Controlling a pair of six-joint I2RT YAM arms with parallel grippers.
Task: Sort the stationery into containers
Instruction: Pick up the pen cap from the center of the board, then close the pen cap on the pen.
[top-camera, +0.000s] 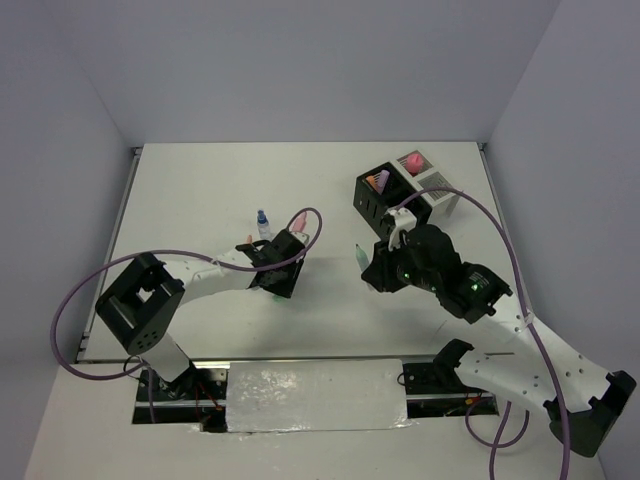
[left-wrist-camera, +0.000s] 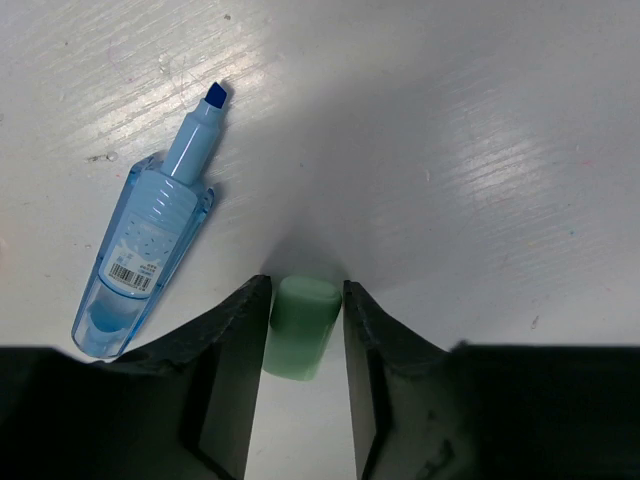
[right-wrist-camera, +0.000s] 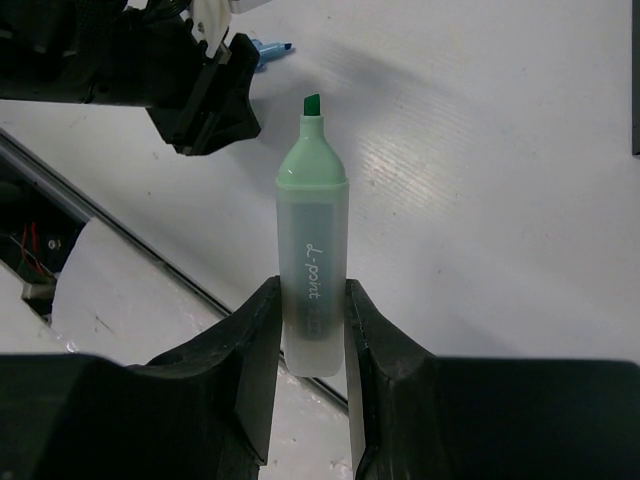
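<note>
The right gripper (right-wrist-camera: 312, 292) is clamped on one green highlighter (right-wrist-camera: 312, 230), its two fingers pressing the clear lower barrel while the bare green tip points away from the wrist. In the top view this pair hangs just on the near side of the black box (top-camera: 376, 192). The left gripper (left-wrist-camera: 306, 284) sits well to the left of the black box and low over the table (top-camera: 200, 190), and its two fingers close against both sides of one green cap (left-wrist-camera: 303, 328). One blue highlighter (left-wrist-camera: 150, 250) lies flat on the table just beside that gripper, uncapped, on the side away from the black box, with its dark blue tip pointing away from the wrist. One pink piece (top-camera: 297, 220) shows by the left gripper on the side toward the black box; what kind of thing it is cannot be told. The black box holds one purple piece (top-camera: 379, 181) with some orange beside it. One white box (top-camera: 428, 180) stands against the black box's right side, with one pink piece (top-camera: 411, 160) in its far compartment.
</note>
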